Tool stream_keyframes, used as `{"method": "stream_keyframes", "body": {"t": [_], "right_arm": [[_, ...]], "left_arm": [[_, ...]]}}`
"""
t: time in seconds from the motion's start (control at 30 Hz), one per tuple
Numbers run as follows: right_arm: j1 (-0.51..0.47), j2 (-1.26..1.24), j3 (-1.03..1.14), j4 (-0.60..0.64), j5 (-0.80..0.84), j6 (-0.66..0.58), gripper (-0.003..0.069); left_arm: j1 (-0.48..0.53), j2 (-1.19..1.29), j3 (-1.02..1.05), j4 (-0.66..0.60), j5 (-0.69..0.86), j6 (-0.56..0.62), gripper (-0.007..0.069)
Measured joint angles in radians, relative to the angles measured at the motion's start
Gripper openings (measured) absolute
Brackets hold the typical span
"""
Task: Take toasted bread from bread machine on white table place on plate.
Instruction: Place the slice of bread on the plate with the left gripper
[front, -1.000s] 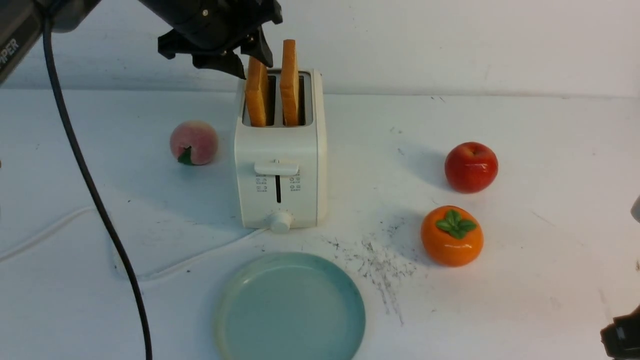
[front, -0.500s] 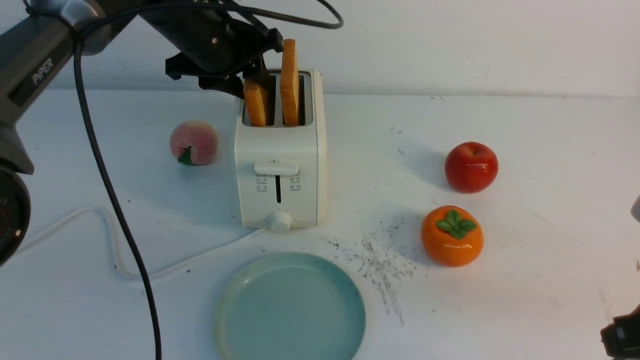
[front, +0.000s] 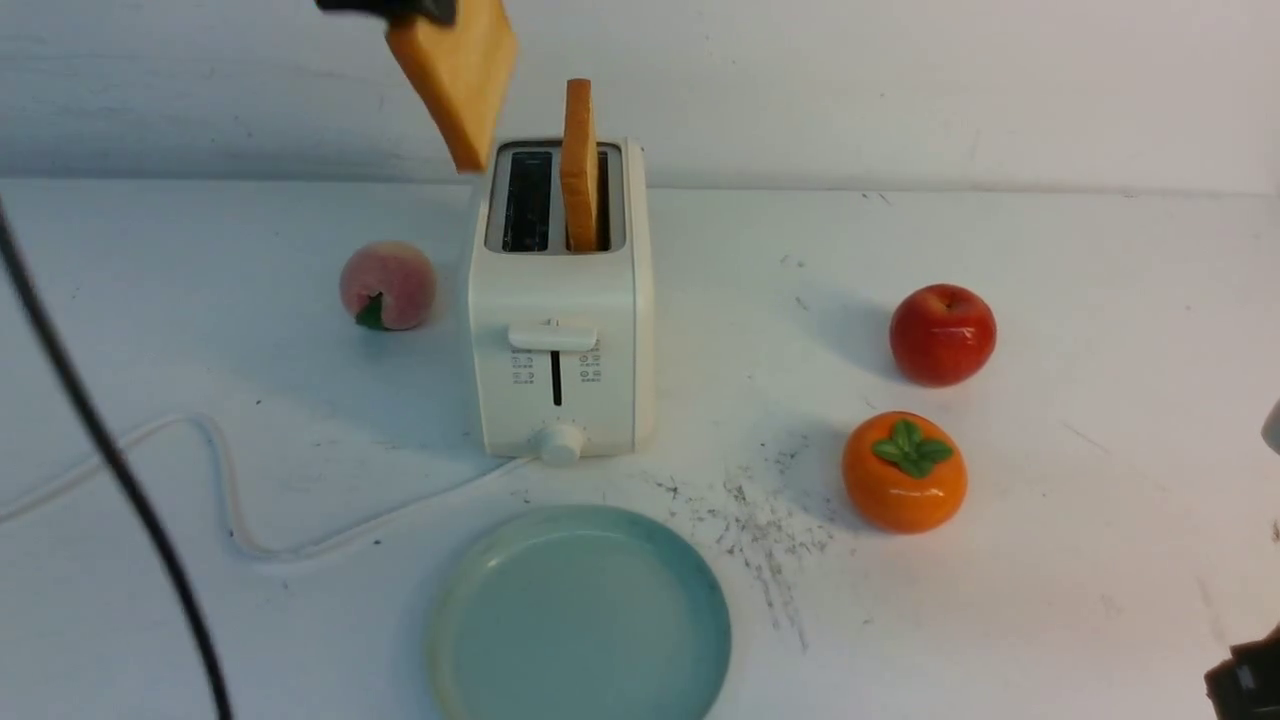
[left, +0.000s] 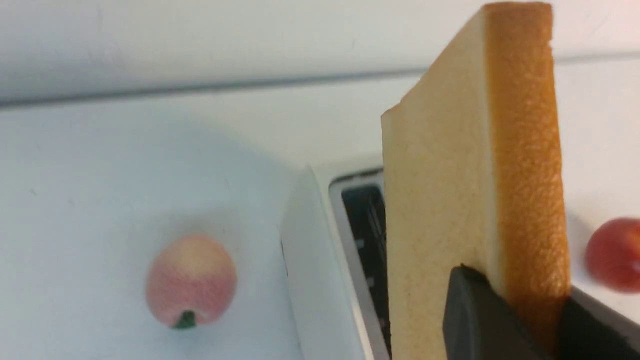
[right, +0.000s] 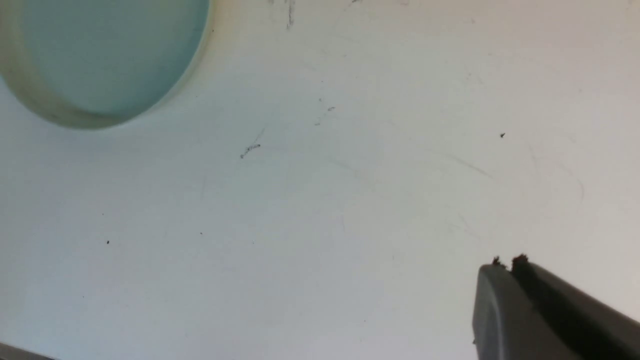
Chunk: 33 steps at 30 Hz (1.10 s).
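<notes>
One slice of toasted bread (front: 458, 75) hangs tilted in the air above and to the left of the bread machine (front: 560, 330), clear of its slots. My left gripper (left: 530, 305) is shut on this slice (left: 475, 200); only a dark bit of the gripper shows at the front view's top edge. The left slot is empty. A second slice (front: 578, 160) stands upright in the right slot. The teal plate (front: 580, 610) lies bare on the white table (front: 1050, 600) in front of the bread machine. My right gripper (right: 506, 264) is shut, holding nothing, well above the table right of the plate (right: 100, 55).
A peach (front: 387, 285) sits left of the bread machine. A red apple (front: 942, 333) and an orange persimmon (front: 903, 470) sit to its right. The white cord (front: 230, 500) curls across the table at left, and a black cable (front: 110, 450) hangs in front of it.
My left gripper closed on the left slice and lifted it out of its slot, up and to the left. The arm has risen almost out of the front view.
</notes>
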Motion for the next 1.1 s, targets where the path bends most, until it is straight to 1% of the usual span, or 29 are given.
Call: {"method": "stream_keyframes", "body": {"t": [0.07,0.13,0.27,0.33,0.37,0.4,0.47,0.53,0.6,0.63,0.7,0.8,0.87,1.0,1.03,1.07,1.1], "right_arm": [[0.0,0.0,0.0,0.0,-0.005,0.0,0.0032],[0.0,0.0,0.0,0.0,-0.015,0.0,0.0034],[0.0,0.0,0.0,0.0,-0.016,-0.001,0.0041],[0.0,0.0,0.0,0.0,-0.016,-0.001,0.0041],[0.0,-0.001,0.0,0.0,-0.019,-0.001,0.0043],[0.0,-0.001,0.0,0.0,-0.019,-0.001,0.0044],[0.0,-0.001,0.0,-0.001,-0.022,-0.001,0.0046],[0.0,-0.001,0.0,-0.001,-0.023,-0.001,0.0047],[0.0,-0.001,0.0,-0.001,-0.023,-0.001,0.0051],[0.0,-0.001,0.0,-0.001,-0.023,-0.001,0.0051],[0.0,-0.001,0.0,-0.001,-0.023,-0.001,0.0054],[0.0,-0.001,0.0,-0.001,-0.023,-0.001,0.0055],[0.0,-0.001,0.0,-0.001,-0.023,-0.001,0.0058],[0.0,-0.001,0.0,-0.001,-0.023,-0.001,0.0064],[0.0,-0.001,0.0,-0.001,-0.023,-0.001,0.0065],[0.0,-0.001,0.0,-0.001,-0.023,-0.001,0.0065],[0.0,-0.001,0.0,-0.002,-0.023,-0.001,0.0067]], "left_arm": [[0.001,-0.056,-0.003,0.001,0.006,-0.001,0.0087],[0.001,-0.15,-0.008,-0.008,0.043,-0.011,0.0087],[0.001,-0.268,-0.01,-0.086,0.22,-0.028,0.0087],[0.001,-0.282,-0.003,-0.112,0.241,-0.03,0.0087],[0.001,-0.303,0.03,-0.154,0.241,-0.031,0.0087],[0.001,-0.307,0.035,-0.159,0.241,-0.031,0.0087],[0.001,-0.338,0.166,-0.228,0.241,-0.031,0.0087],[0.001,-0.353,0.247,-0.256,0.241,-0.031,0.0087],[0.0,-0.377,0.456,-0.322,0.241,-0.013,0.0087],[0.0,-0.377,0.473,-0.328,0.241,-0.011,0.0087],[0.0,-0.383,0.677,-0.407,0.24,0.04,0.0087],[0.0,-0.377,0.929,-0.546,0.186,0.145,0.0087],[0.0,-0.376,1.054,-0.636,0.1,0.214,0.0087],[0.0,-0.377,1.201,-0.75,-0.032,0.309,0.0087],[0.0,-0.377,1.228,-0.771,-0.072,0.331,0.0087],[0.0,-0.377,1.233,-0.771,-0.081,0.334,0.0087],[0.0,-0.377,1.27,-0.794,-0.157,0.359,0.0087]]}}
